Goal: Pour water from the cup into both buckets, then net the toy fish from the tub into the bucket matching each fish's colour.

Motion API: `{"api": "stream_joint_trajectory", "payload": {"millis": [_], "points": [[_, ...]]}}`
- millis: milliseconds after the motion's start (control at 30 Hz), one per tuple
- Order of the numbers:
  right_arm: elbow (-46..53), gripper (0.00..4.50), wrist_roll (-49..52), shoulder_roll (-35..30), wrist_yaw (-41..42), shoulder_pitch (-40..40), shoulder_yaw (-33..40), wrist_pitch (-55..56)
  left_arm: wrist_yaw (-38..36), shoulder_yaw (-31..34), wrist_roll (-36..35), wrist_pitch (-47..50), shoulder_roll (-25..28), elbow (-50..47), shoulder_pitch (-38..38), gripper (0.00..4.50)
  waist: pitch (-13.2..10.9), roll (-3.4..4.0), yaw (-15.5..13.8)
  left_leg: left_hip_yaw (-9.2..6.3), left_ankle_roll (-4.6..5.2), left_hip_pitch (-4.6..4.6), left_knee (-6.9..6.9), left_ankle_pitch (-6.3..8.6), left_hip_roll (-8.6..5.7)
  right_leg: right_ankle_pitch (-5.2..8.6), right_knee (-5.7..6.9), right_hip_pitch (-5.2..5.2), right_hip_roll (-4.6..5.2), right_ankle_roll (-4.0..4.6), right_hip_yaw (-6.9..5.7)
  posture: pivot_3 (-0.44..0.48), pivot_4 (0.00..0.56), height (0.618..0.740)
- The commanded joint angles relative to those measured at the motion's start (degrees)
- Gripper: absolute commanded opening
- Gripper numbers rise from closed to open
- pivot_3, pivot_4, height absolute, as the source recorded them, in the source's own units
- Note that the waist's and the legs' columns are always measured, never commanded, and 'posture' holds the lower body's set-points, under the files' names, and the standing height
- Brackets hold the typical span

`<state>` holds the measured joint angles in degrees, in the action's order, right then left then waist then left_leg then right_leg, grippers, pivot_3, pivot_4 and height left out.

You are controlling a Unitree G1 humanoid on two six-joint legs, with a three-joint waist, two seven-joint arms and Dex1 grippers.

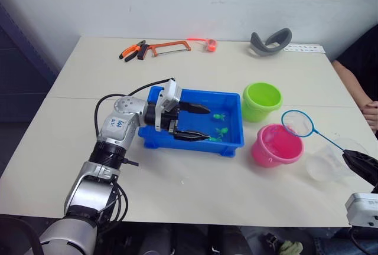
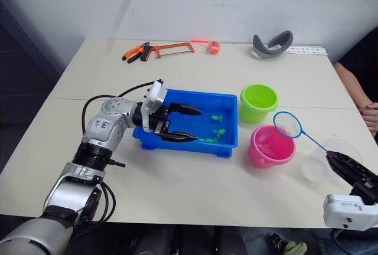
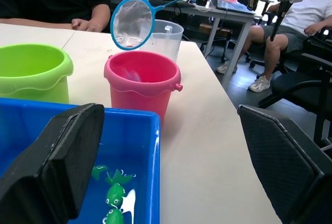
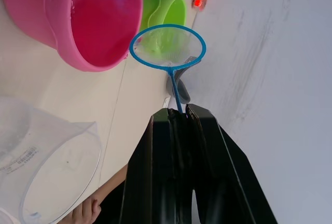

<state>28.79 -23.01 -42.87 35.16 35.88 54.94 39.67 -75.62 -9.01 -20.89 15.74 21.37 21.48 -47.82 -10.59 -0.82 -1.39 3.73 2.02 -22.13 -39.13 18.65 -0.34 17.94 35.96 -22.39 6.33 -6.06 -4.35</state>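
The blue tub (image 1: 155, 136) lies mid-table with a few green toy fish (image 1: 221, 131) at its right end. My left gripper (image 1: 201, 123) is open over the tub, one finger above the inside and the other along the near wall. Right of the tub stand the lime green bucket (image 1: 261, 100) and, nearer, the pink bucket (image 1: 276, 144). My right gripper (image 4: 176, 114) is shut on the handle of the net (image 1: 297, 123), whose light-blue hoop hangs above the pink bucket's far right rim. The clear cup (image 1: 329, 160) stands upright right of the pink bucket, beside my right gripper.
At the table's far edge lie orange pliers (image 1: 131, 50), an orange hacksaw (image 1: 168, 46), a small red object (image 1: 210, 44) and a curved grey object (image 1: 270, 42). A person's arm (image 1: 366, 98) rests at the right edge. Bare tabletop lies in front of the tub.
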Motion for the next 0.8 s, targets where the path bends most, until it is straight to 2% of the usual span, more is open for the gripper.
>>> {"api": "stream_joint_trajectory", "payload": {"millis": [33,167,300,433,600,800], "points": [[-0.7,0.00,2.4,0.3,-1.0,0.1,1.6,-0.3,0.2,1.5,-0.1,-0.5,0.6,-0.4,-0.7,4.48,0.0,0.00,0.0,0.00,0.00,0.00,0.00,0.00,0.00,0.00,0.00,0.00,0.00,0.00,0.00,0.000,0.150,0.740],[-0.9,0.00,7.6,1.8,-0.7,-0.2,0.2,-4.2,0.6,1.7,0.0,-0.3,1.1,-0.4,-0.6,4.48,0.0,0.00,0.0,-0.01,0.00,0.00,0.00,0.00,0.00,0.00,0.01,0.02,0.01,0.00,-0.01,0.000,0.150,0.740],[5.6,0.00,31.4,1.8,1.9,-3.6,-7.6,-26.6,1.5,2.3,0.2,0.2,2.9,-0.3,-0.1,4.48,0.0,0.00,0.1,-0.04,0.00,0.01,-0.02,0.00,0.04,0.00,0.03,0.03,0.03,0.00,-0.02,0.000,0.150,0.740],[9.5,0.00,43.0,-2.6,1.7,-10.7,-15.2,-40.9,2.9,3.9,0.5,1.0,5.7,-0.8,1.4,4.48,0.0,0.00,0.4,-0.05,0.00,0.05,-0.05,-0.01,0.10,-0.01,0.05,0.06,0.20,0.01,0.01,0.000,0.150,0.740],[8.4,0.00,50.5,-8.4,2.7,-25.3,-28.6,-54.6,4.4,7.3,0.3,3.4,11.7,-4.8,6.4,4.48,0.0,0.03,0.8,-0.05,-0.01,0.07,-0.05,-0.01,0.11,0.00,0.06,0.04,0.22,0.03,0.00,0.000,0.150,0.740],[2.9,0.00,49.4,-7.9,4.2,-43.6,-44.4,-62.7,7.1,12.0,0.4,5.0,17.8,-8.5,12.9,4.48,0.0,0.04,0.9,-0.14,-0.01,-0.03,-0.04,0.00,0.08,0.01,0.05,-0.01,0.24,0.03,-0.08,0.000,0.150,0.740]]}}
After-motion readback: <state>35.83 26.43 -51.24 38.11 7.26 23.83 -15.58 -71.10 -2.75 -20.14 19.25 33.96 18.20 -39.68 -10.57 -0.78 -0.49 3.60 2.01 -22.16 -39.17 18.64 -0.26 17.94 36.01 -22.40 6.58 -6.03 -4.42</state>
